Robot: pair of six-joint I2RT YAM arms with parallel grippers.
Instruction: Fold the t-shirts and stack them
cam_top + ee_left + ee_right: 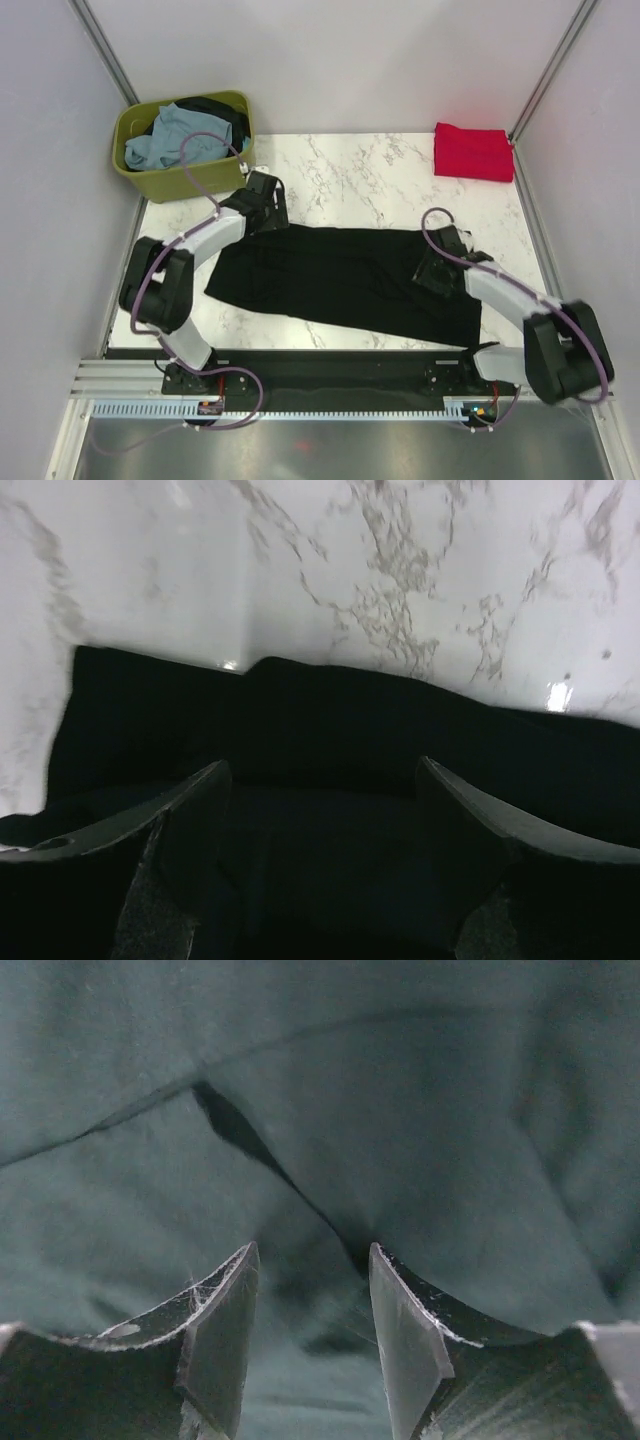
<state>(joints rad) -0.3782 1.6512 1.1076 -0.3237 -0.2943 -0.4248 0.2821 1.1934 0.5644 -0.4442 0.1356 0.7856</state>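
A large black t-shirt (pixel 340 280) lies spread as a long band across the marble table (pixel 350 170). My left gripper (pixel 268 210) hovers at its far left corner, jaws open, with black cloth (pixel 330 730) beneath and nothing pinched between the fingers (pixel 200 800). My right gripper (pixel 438 262) sits over the shirt's right part, open, its fingertips (pixel 235 1290) just above creased cloth (pixel 400 1110). A bright red t-shirt (pixel 472 152) lies folded at the far right corner. A pale blue-grey t-shirt (pixel 165 140) and another dark one (pixel 218 112) are bundled in the tub.
The olive-green plastic tub (pixel 190 180) stands at the far left, just behind the left gripper. Grey walls and metal posts enclose the table on three sides. Both arm bases sit on the rail (pixel 330 385) at the near edge.
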